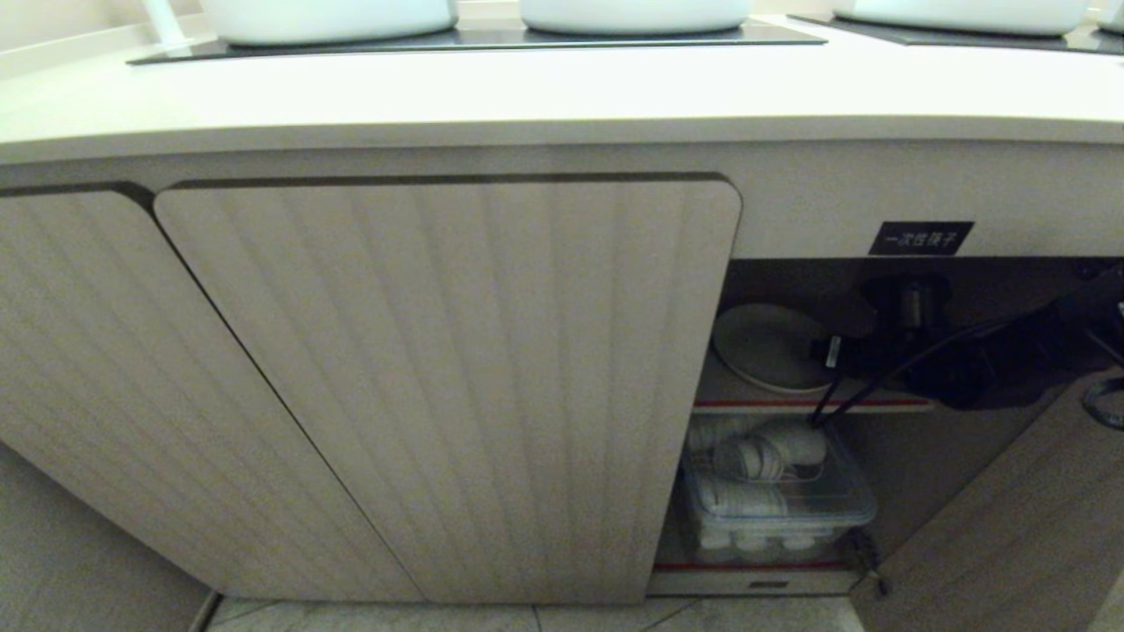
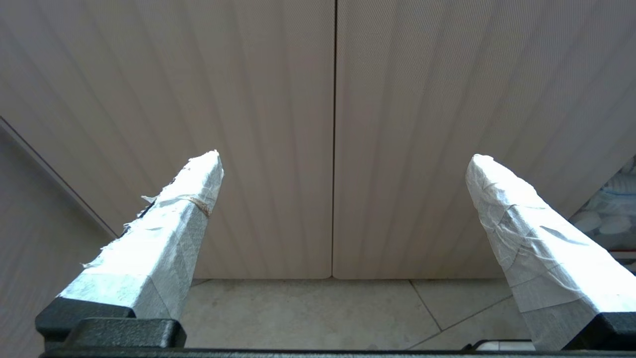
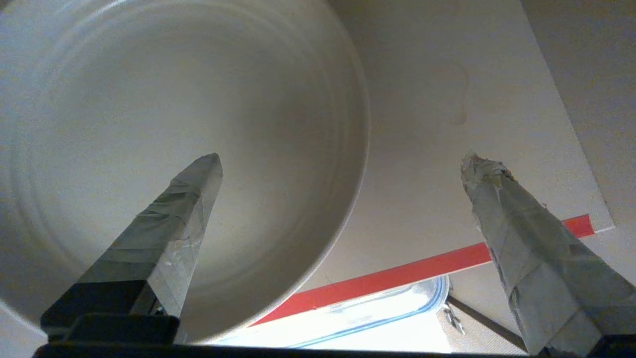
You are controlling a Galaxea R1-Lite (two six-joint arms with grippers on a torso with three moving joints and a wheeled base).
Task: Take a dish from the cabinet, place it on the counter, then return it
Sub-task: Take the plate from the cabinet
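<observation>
The dish (image 1: pixel 766 348), a plain cream-white plate, lies flat on the inner shelf (image 1: pixel 878 395) of the cabinet (image 1: pixel 457 377), seen through the open right-hand bay. My right arm reaches into that bay from the right. The right gripper (image 1: pixel 834 353) hangs open at the dish's right side. In the right wrist view the dish (image 3: pixel 164 109) fills one side. The right gripper (image 3: pixel 343 159) straddles the dish's rim, one finger over the dish and the other over bare shelf, holding nothing. The left gripper (image 2: pixel 344 156) is open and empty, facing closed ribbed doors (image 2: pixel 248 124). The counter (image 1: pixel 562 96) runs above.
A clear plastic box (image 1: pixel 777 500) of white items sits under the shelf's red-edged front (image 3: pixel 397 278). The opened door (image 1: pixel 1010 544) stands at the lower right. A black label (image 1: pixel 919 238) sits above the bay. White pots (image 1: pixel 334 17) rest on a black cooktop (image 1: pixel 474 39). Tiled floor (image 2: pixel 308 313) lies below.
</observation>
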